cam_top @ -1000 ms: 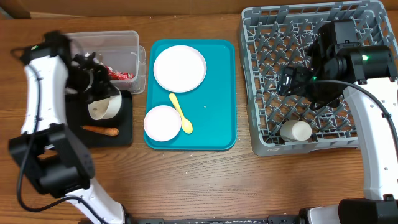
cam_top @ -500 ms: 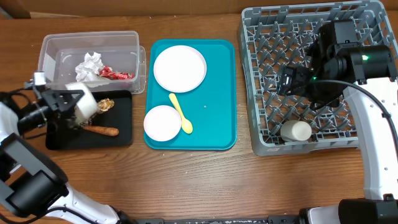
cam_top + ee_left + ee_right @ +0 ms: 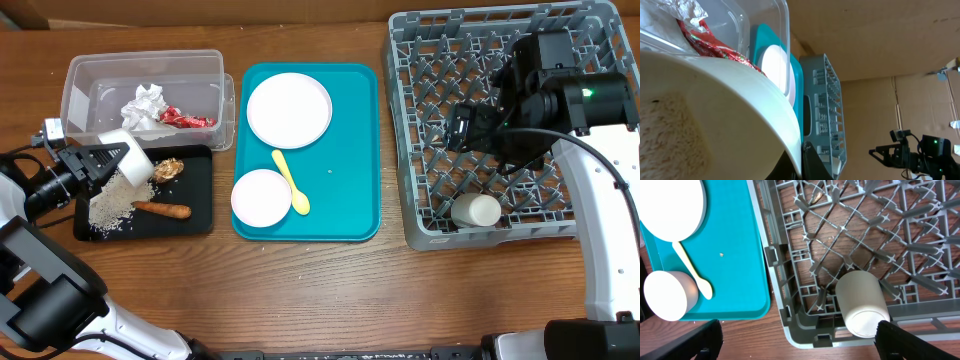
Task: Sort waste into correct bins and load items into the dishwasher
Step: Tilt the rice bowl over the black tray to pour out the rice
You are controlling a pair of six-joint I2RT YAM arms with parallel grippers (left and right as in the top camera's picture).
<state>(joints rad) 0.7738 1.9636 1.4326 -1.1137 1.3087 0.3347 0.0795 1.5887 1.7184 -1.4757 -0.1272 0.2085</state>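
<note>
Since the last frame the loose white rice grains [image 3: 110,205] have spilled onto the black tray [image 3: 200,205], beside the carrot stick [image 3: 162,210]. My left gripper [image 3: 108,160] grasps the tilted small white bowl [image 3: 130,157] above it. My right gripper [image 3: 468,128] hangs released over the dish rack [image 3: 420,60].

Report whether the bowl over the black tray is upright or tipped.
Tipped: overhead, the bowl shows its outer wall, not its opening; rice lies piled on the black tray beneath.
</note>
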